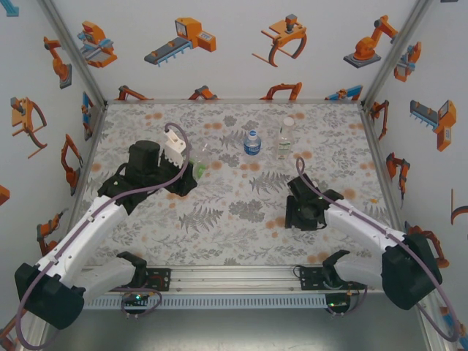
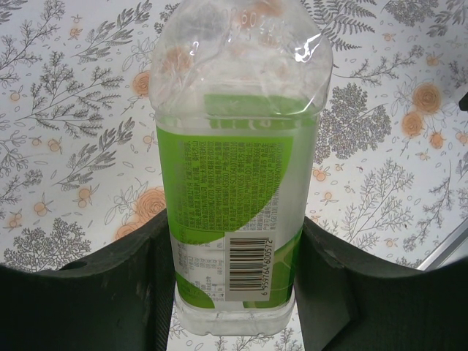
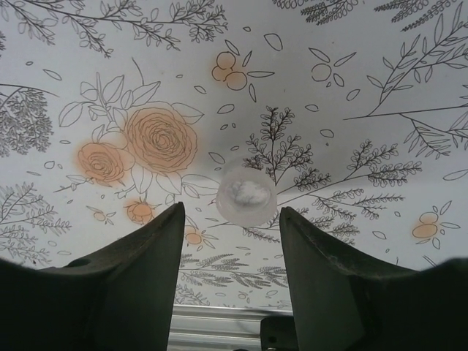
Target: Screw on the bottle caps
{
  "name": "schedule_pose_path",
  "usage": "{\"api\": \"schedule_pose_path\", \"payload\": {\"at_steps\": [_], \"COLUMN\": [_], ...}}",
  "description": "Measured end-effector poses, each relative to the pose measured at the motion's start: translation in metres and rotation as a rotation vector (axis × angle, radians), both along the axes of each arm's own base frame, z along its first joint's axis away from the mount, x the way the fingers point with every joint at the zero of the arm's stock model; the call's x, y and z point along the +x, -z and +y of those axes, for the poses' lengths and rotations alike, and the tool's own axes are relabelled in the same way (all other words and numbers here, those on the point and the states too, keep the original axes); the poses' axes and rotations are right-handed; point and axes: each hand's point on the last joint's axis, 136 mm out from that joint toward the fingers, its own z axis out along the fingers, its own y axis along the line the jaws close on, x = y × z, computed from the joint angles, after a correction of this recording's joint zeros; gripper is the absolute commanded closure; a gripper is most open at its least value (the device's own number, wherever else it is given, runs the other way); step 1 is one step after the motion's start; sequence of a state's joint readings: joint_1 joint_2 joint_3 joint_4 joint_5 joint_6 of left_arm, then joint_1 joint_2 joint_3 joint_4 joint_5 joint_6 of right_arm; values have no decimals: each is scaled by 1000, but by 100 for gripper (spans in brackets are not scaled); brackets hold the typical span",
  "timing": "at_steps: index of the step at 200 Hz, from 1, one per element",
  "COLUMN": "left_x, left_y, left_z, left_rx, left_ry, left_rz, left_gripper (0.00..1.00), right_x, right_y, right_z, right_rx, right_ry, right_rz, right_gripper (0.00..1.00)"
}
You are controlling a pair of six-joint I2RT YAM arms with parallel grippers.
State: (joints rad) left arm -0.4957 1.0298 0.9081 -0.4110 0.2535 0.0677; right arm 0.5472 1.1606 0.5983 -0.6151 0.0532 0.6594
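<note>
Left fingers clamped on green-labelled bottle, your right fingers apart astride the cap: an off-centre pinch could flick it away.

1. In the top view, the left arm's black wrist is hiding most of the green-labelled bottle. Just a bit of green is peeking out.
2. In the left wrist view, the top edge is cutting off the bottle's neck. The bottom edge is cutting off the left gripper's fingers.
3. The tiny print on the label is looking too small to read.
4. In the right wrist view, the cap is looking blurry. The bottom edge is cutting off the right gripper's fingers.
5. In the top view, the blue-labelled bottle and the taller bottle are showing caps sitting on them.
</note>
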Motion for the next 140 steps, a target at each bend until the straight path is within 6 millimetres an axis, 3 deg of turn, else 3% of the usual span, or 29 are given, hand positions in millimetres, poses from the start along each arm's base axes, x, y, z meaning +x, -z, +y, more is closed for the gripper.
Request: {"api": "schedule_pose_path", "payload": {"at_steps": [51,105,140], "left_x": [0,-1,-1], "left_y": [0,0,0], "left_z": [0,-1,-1], "left_rx": [-1,-3,-4], "left_ry": [2,6,8], "left_rz": [0,1,2], "left_gripper": [87,87,87], "right_x": [-2,-1,-2], "right_y": [7,8,12], "right_z": [-1,-1,-1], "right_rx": [-12,-9,-19], "right_ry": [4,4,4], "right_rz": [20,16,30], "right_gripper": [60,61,56]}}
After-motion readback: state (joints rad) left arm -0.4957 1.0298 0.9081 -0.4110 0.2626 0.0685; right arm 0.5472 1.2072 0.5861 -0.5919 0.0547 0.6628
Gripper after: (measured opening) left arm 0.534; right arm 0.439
